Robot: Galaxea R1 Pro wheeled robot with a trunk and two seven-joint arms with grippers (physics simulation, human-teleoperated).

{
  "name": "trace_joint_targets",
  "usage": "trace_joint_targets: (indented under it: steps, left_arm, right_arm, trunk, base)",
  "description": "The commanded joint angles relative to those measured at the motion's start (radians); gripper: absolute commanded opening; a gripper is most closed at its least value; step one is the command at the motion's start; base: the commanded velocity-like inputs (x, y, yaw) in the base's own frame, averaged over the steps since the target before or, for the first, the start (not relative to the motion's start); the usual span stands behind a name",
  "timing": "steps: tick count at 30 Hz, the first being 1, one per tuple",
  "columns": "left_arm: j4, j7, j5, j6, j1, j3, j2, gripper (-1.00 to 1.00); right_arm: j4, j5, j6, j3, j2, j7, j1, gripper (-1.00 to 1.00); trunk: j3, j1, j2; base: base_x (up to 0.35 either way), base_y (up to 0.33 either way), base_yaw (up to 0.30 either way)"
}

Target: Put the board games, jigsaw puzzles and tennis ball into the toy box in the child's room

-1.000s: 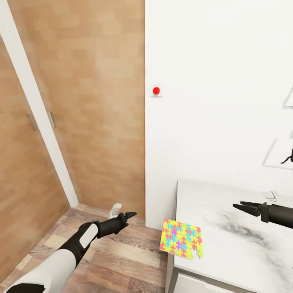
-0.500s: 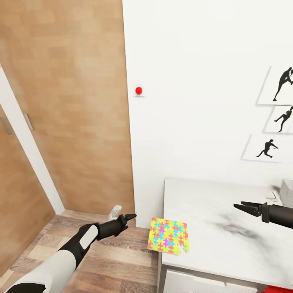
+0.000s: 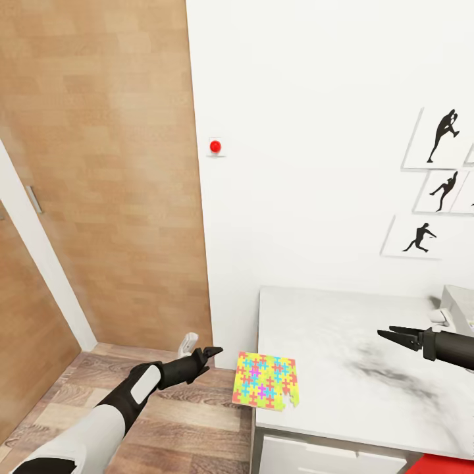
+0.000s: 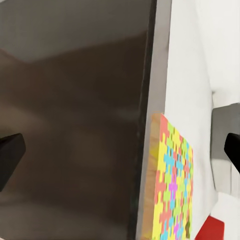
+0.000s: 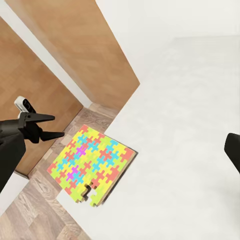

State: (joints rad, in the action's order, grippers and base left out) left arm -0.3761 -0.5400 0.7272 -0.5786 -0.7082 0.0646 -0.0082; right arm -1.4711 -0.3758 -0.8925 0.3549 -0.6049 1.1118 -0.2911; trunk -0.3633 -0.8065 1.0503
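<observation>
one jigsaw puzzle (image 3: 266, 388) sits lower centre of the head view, hanging off the desk (image 3: 349, 368) corner, so its edge looks grabbable. left end effector (image 3: 212, 352) beside it and right end effector (image 3: 392, 334) over the desk, both released, holding nothing.

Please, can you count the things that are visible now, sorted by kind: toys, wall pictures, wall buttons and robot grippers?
Jigsaw puzzles: 1, the jigsaw puzzle overhanging the table corner
Baseball silhouette pictures: 3 clearly visible, e.g.
Red wall buttons: 1
Grippers: 2, left gripper and right gripper
Total: 7
</observation>
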Motion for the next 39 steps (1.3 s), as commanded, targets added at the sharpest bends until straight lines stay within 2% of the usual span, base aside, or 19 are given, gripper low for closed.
trace_joint_targets:
  steps: [1,11,29,39]
  left_arm:
    - [0.0,0.0,0.007,-0.004,-0.001,0.003,0.0,1.0]
    - [0.001,0.001,0.01,-0.004,-0.001,0.003,-0.019,1.0]
    - [0.002,0.002,0.011,-0.004,-0.001,0.003,-0.024,1.0]
    - [0.002,0.002,0.011,-0.004,-0.001,0.003,-0.024,1.0]
  right_arm:
    - [0.0,-0.002,-0.005,0.0,0.0,0.002,-0.001,1.0]
    - [0.0,-0.002,-0.005,0.001,0.0,0.002,-0.001,1.0]
    - [0.0,-0.002,-0.005,0.0,0.001,0.002,-0.001,1.0]
    - [0.0,-0.002,-0.005,0.0,0.002,0.002,-0.001,1.0]
  trunk:
    - [-0.001,0.0,0.001]
    - [-0.001,0.0,0.001]
    - [-0.001,0.0,0.001]
    - [-0.001,0.0,0.001]
  base:
    - [0.0,0.0,-0.023]
    - [0.0,0.0,-0.065]
    - [0.0,0.0,-0.215]
    - [0.0,0.0,-0.112]
